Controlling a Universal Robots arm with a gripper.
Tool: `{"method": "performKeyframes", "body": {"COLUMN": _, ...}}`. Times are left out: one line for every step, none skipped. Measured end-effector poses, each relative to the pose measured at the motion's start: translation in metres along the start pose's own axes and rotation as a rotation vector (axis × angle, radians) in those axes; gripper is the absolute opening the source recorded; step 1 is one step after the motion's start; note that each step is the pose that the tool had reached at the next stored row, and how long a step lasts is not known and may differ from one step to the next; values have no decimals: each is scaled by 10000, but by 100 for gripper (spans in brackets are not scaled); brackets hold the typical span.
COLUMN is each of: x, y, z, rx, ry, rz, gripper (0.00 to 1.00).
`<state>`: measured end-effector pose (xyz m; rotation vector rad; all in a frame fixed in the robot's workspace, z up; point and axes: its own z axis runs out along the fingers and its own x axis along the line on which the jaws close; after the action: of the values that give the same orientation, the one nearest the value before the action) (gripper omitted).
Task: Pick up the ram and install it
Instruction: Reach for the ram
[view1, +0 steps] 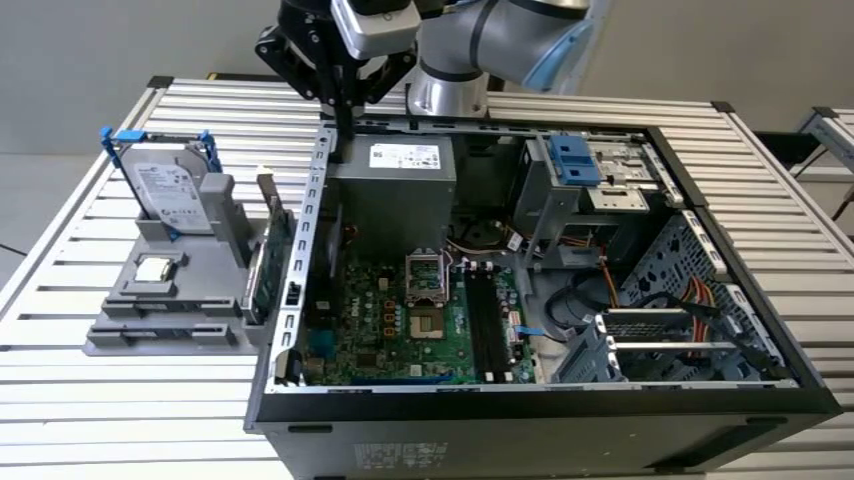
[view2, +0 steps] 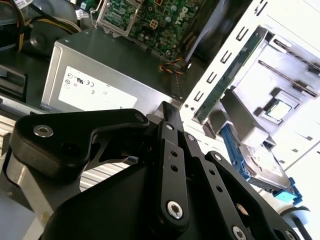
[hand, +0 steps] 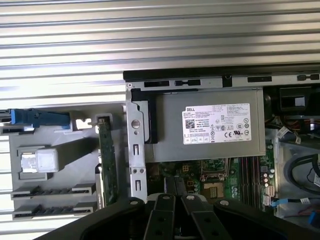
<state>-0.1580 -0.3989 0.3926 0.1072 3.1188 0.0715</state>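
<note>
Starting at the exterior view's left, we are looking at a grey holder (view1: 222, 205) resting on the slatted table (view1: 80, 420). A hard drive (view1: 170, 192) is standing upright in the holder's far cradle. A small silver chip (view1: 158, 268) is sitting on a pedestal nearer the camera. In front of the chip, two long slots are running across the holder. As far as we are able to judge from the first wrist view, the ram (hand: 55, 190) is the thin dark strip lying edge-up in one of these slots, well apart from the gripper. A green card (view1: 276, 262) is standing on edge along the holder's side, just beside the open computer case (view1: 534, 402). The gripper (view1: 346, 127) is hanging above the case's far corner, over the wall nearest the holder, with its jaws pressed together and empty. Further right, the power supply (view1: 394, 190) is lying behind the motherboard (view1: 387, 320), and a drive cage (view1: 661, 345) is sitting at the right end.
</note>
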Motion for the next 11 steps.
{"method": "performKeyframes", "body": {"x": 14, "y": -1, "z": 0, "rx": 0, "ry": 0, "rz": 1, "gripper": 0}}
{"method": "performKeyframes", "body": {"x": 26, "y": -2, "z": 0, "rx": 0, "ry": 0, "rz": 1, "gripper": 0}}
{"method": "performKeyframes", "body": {"x": 38, "y": -2, "z": -1, "rx": 0, "ry": 0, "rz": 1, "gripper": 0}}
{"method": "performKeyframes", "body": {"x": 49, "y": -3, "z": -1, "rx": 0, "ry": 0, "rz": 0, "gripper": 0}}
{"method": "performKeyframes", "body": {"x": 60, "y": -4, "z": -1, "rx": 0, "ry": 0, "rz": 1, "gripper": 0}}
{"method": "performKeyframes", "body": {"x": 70, "y": -5, "z": -2, "rx": 1, "ry": 1, "rz": 1, "gripper": 0}}
{"method": "performKeyframes", "body": {"x": 82, "y": -6, "z": -2, "rx": 0, "ry": 0, "rz": 1, "gripper": 0}}
{"method": "performKeyframes", "body": {"x": 94, "y": -6, "z": -2, "rx": 0, "ry": 0, "rz": 1, "gripper": 0}}
{"method": "performKeyframes", "body": {"x": 106, "y": -7, "z": -2, "rx": 0, "ry": 0, "rz": 1, "gripper": 0}}
{"method": "performKeyframes", "body": {"x": 117, "y": -8, "z": -2, "rx": -1, "ry": -1, "rz": 1, "gripper": 0}}
{"method": "performKeyframes", "body": {"x": 129, "y": -9, "z": -3, "rx": -1, "ry": 0, "rz": 1, "gripper": 0}}
